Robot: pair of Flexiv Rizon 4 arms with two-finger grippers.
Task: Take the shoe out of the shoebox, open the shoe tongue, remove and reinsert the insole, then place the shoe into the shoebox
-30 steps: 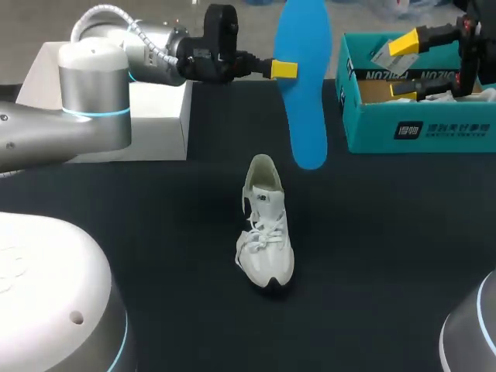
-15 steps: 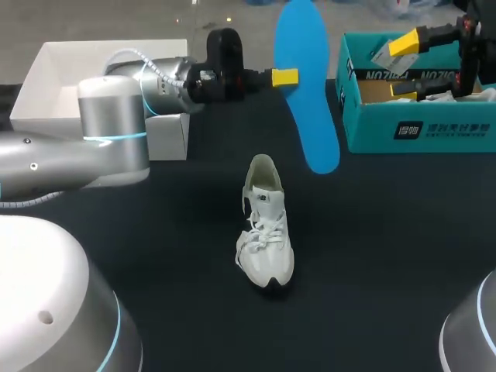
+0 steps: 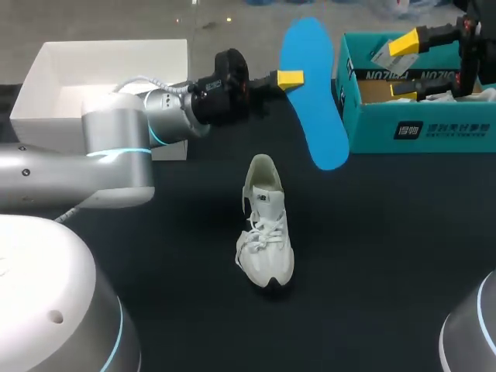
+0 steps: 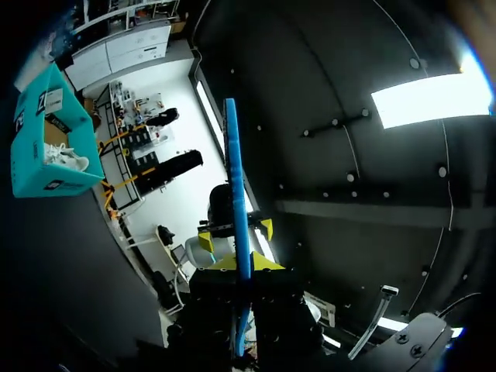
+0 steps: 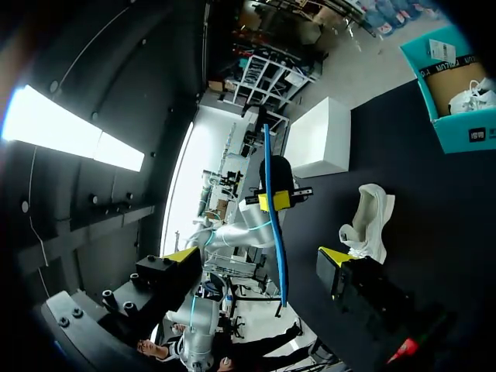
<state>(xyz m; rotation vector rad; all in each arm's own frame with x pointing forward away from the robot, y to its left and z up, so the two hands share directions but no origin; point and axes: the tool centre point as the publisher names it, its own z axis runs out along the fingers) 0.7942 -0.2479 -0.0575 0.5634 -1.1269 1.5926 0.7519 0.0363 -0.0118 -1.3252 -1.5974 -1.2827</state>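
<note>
Left gripper [image 3: 288, 78] clamps the blue insole [image 3: 318, 101], held in the air beyond the white shoe [image 3: 266, 232]. Right gripper [image 3: 403, 66], fingers spread, hangs over the teal shoebox [image 3: 418, 128].

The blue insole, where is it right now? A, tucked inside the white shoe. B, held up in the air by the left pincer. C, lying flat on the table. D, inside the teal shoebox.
B: the left pincer is shut on the blue insole, holding it in the air, apart from the white shoe.
</note>
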